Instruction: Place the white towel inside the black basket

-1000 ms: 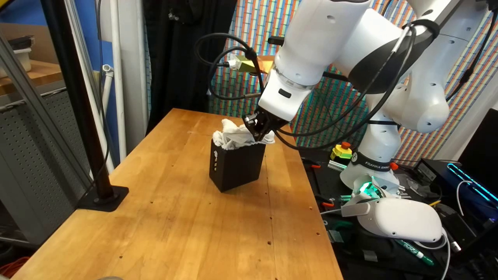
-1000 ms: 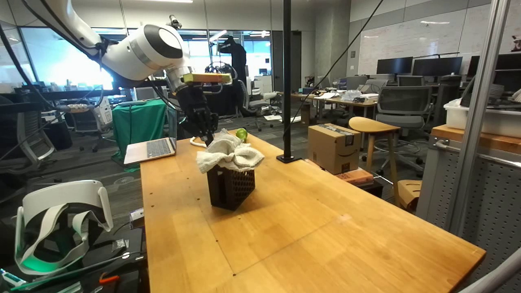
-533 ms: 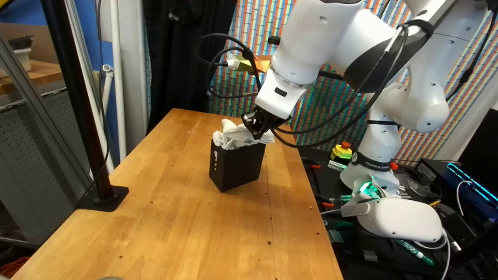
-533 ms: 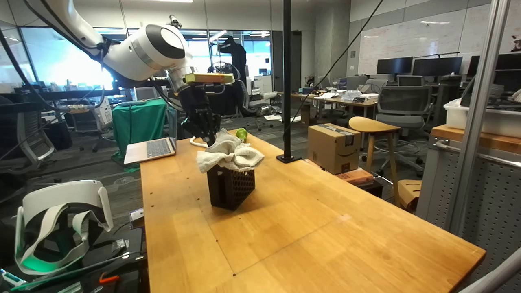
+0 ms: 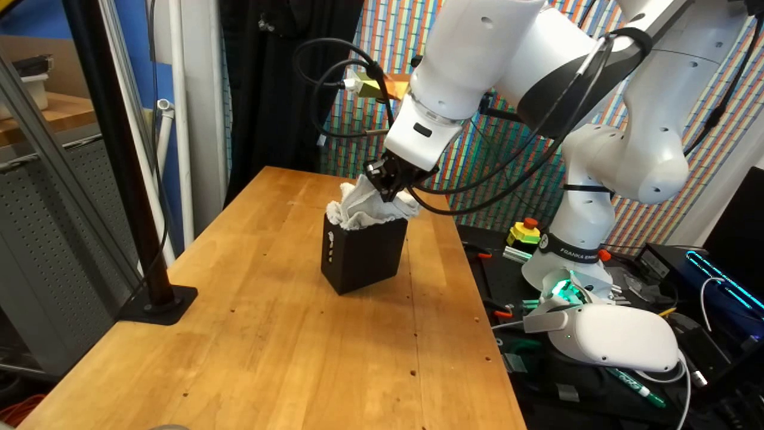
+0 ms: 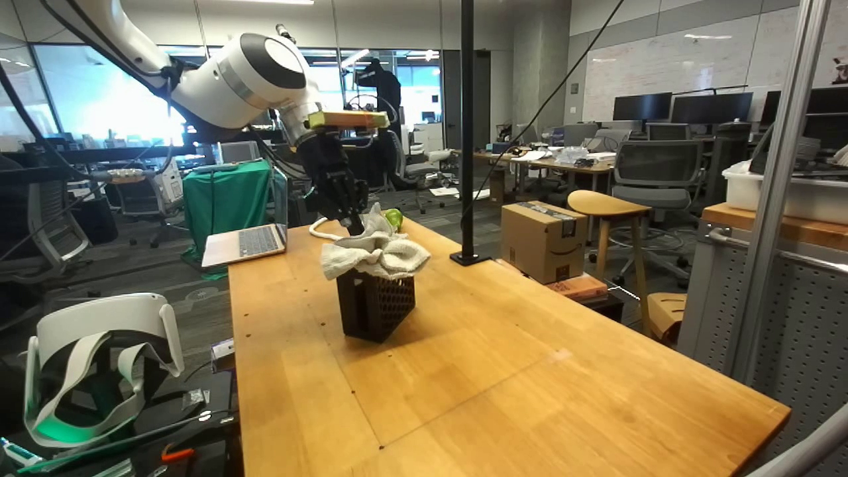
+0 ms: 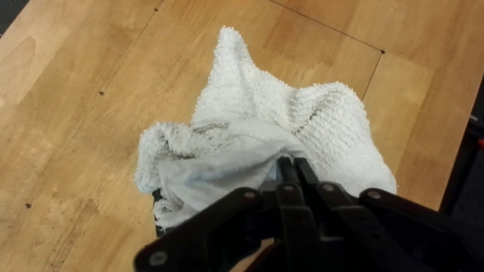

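The white towel (image 5: 373,209) lies bunched over the top of the black basket (image 5: 370,257), partly in the mouth and draping over the rim; in an exterior view the towel (image 6: 384,258) nearly covers the basket's (image 6: 374,308) opening. My gripper (image 7: 292,159) comes down at a slant with its fingers together, their tips pressed into the cloth. A fold of the towel (image 7: 234,94) stands up against the fingertips; I cannot tell whether cloth is pinched between them. In the wrist view only a dark sliver of the basket (image 7: 157,194) shows; its inside is hidden.
The basket stands on a wooden table (image 6: 497,344). A black post with a flat base (image 5: 158,304) rises at the table's edge. A laptop (image 6: 255,242) and a green object (image 6: 393,218) are beyond the basket. A white headset (image 5: 615,340) sits beside the table.
My gripper has moved slightly up and over the middle of the towel. The cloth beside its tips has risen into a higher peak. The basket has stayed in place.
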You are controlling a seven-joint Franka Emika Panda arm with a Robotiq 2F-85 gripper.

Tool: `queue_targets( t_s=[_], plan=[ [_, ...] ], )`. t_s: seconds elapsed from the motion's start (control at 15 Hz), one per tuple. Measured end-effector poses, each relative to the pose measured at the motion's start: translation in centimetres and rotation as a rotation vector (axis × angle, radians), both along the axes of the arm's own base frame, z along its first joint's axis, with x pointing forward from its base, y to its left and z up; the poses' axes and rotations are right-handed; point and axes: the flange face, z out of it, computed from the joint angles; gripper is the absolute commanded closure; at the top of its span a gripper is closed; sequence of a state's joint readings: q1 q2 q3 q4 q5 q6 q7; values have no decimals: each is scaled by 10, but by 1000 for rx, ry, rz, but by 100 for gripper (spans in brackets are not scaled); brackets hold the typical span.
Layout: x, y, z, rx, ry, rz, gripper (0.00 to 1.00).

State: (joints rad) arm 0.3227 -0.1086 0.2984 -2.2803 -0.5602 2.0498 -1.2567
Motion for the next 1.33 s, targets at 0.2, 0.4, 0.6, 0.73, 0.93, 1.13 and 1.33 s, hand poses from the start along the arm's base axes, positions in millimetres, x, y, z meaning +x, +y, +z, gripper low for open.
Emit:
queue_targets(
  t_s=[0.2,0.4,0.6,0.73,0.93,1.13,1.33],
  plan=[
    [9,-13,1,1,8,-6,91],
    [22,-26,2,21,6,6,91],
    [33,-32,0,58,-4,42,91],
    [39,-29,-6,89,-5,77,91],
    [45,-22,-17,141,13,117,91],
    [49,-20,-30,176,56,128,91],
    [53,-23,-38,197,100,128,91]
  ],
)
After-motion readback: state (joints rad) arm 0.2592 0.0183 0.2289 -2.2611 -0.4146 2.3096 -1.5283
